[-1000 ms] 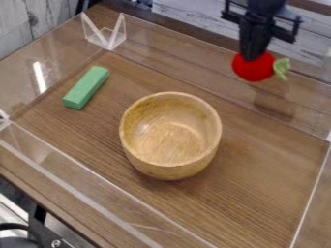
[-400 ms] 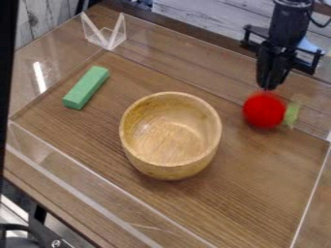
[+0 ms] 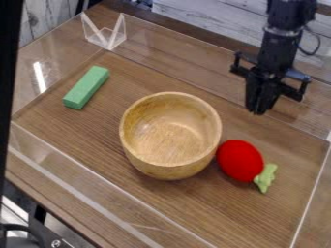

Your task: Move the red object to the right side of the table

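Note:
The red object (image 3: 238, 159), a small round toy fruit with a light-green leafy tip, lies on the table (image 3: 155, 208) at the front right. It rests just beside the right rim of the wooden bowl (image 3: 171, 135). My gripper (image 3: 264, 105) hangs over the right side of the table, behind the fruit and well apart from it. Its dark fingers point down, slightly parted, with nothing between them.
A green rectangular block (image 3: 87, 87) lies at the left. A clear acrylic stand (image 3: 104, 32) sits at the back left. Low clear walls (image 3: 315, 199) edge the table, and the right wall runs close to the fruit.
The red object has left the gripper: from held in the air at the back right, it came down onto the table and moved forward beside the bowl. The gripper dropped lower and let go.

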You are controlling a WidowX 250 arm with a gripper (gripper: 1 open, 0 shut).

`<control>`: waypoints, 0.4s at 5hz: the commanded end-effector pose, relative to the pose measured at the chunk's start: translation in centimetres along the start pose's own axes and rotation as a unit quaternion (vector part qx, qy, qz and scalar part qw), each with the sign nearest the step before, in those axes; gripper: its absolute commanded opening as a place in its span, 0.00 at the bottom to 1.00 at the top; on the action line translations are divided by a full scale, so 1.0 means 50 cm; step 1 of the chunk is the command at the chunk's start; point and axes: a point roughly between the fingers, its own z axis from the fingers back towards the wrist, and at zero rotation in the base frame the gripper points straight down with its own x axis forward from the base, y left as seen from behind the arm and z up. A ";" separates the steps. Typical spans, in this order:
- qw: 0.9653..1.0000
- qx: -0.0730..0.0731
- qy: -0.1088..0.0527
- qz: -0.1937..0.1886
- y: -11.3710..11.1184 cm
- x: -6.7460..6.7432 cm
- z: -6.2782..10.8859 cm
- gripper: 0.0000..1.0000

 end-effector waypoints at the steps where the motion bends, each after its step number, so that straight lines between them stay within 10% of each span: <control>1: 0.999 -0.003 -0.028 -0.016 -0.029 -0.017 0.030 1.00; 2: 1.000 -0.005 -0.014 -0.015 -0.033 -0.021 0.000 1.00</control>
